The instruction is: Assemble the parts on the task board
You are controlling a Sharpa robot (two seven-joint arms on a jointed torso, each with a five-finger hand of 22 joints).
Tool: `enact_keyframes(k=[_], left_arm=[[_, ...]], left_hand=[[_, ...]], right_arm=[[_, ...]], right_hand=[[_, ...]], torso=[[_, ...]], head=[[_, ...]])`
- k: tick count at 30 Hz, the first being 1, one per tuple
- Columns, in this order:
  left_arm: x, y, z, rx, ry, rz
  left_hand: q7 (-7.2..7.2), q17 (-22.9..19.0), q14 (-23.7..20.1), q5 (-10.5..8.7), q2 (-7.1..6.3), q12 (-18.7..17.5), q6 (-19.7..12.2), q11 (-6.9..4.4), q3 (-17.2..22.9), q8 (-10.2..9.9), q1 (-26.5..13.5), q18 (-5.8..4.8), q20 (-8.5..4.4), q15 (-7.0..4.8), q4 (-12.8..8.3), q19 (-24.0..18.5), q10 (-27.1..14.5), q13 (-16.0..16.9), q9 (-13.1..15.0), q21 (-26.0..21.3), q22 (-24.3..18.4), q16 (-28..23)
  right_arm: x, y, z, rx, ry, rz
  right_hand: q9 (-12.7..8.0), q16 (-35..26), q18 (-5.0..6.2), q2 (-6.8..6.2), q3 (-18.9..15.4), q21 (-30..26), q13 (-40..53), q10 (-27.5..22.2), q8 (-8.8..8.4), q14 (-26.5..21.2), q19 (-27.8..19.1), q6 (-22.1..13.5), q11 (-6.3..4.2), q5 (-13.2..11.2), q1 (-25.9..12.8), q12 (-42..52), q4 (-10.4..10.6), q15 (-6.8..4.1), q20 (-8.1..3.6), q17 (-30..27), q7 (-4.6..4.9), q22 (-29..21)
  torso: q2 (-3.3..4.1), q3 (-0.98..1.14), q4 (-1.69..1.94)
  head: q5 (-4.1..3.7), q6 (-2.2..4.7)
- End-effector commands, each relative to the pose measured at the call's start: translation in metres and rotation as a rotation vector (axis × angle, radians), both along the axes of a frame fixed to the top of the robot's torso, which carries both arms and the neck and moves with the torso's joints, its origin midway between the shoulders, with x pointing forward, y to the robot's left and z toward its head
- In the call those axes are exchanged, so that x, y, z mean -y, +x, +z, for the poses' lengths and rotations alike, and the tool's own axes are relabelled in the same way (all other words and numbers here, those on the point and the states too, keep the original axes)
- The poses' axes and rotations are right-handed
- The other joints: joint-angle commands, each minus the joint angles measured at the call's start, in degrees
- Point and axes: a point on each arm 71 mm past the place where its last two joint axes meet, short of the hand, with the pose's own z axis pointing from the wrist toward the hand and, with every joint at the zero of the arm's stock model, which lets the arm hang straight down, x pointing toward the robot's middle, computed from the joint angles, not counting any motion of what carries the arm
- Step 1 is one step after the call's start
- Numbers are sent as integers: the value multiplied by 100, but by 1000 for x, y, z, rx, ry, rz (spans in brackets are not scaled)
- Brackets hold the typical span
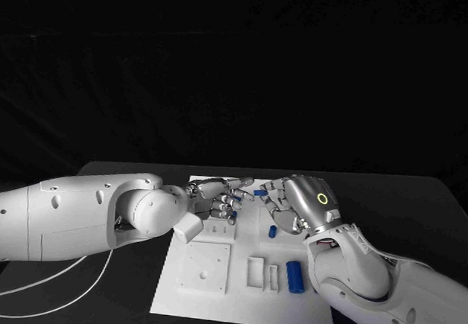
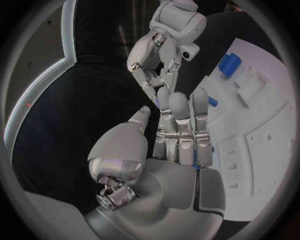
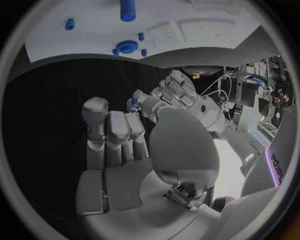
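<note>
Board (image 1: 209, 298) is seen mid-table, with a blue cylinder (image 1: 295, 277) lying at its near right and a small peg (image 1: 273, 230) further back. Above its far edge, left hand (image 1: 219, 194) and right hand (image 1: 285, 199) are met fingertip to fingertip around a small blue part (image 1: 260, 193). The right hand grips it.

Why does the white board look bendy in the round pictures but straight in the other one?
Both wrist views use fisheye lenses, so the task board curves there and its edge bows; in the head view the task board keeps straight edges, bright against the dark table.
</note>
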Motion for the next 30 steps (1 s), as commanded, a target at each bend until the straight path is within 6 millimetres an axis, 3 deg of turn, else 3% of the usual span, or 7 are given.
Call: enact_keyframes(k=[1,30], left_arm=[[1,1,0,-1,-5,6],[7,1,-1,-6,-13,-4]], left_hand=[[1,-6,17,-11,-8,-23,-21,12,-4,-5,13,-28,-12,8,-2,38,267,-3,-15,-21,0,-37],[-6,-1,15,3,23,-17,-2,8,9,-3,46,-30,-14,7,-32,38,267,1,-33,-26,11,-29]], right_arm=[[-1,-2,2,20,5,1],[-7,-3,4,30,-2,8]], right_hand=[[8,36,-96,-24,41,19,5,37,19,18,296,72,-16,31,20,31,6,2,20,3,-41,483],[7,44,-108,-45,82,68,17,45,18,17,296,75,-16,31,17,32,4,3,21,-3,-41,492]], torso=[[0,-3,-1],[-1,7,-6]], head=[[-2,1],[21,5]])
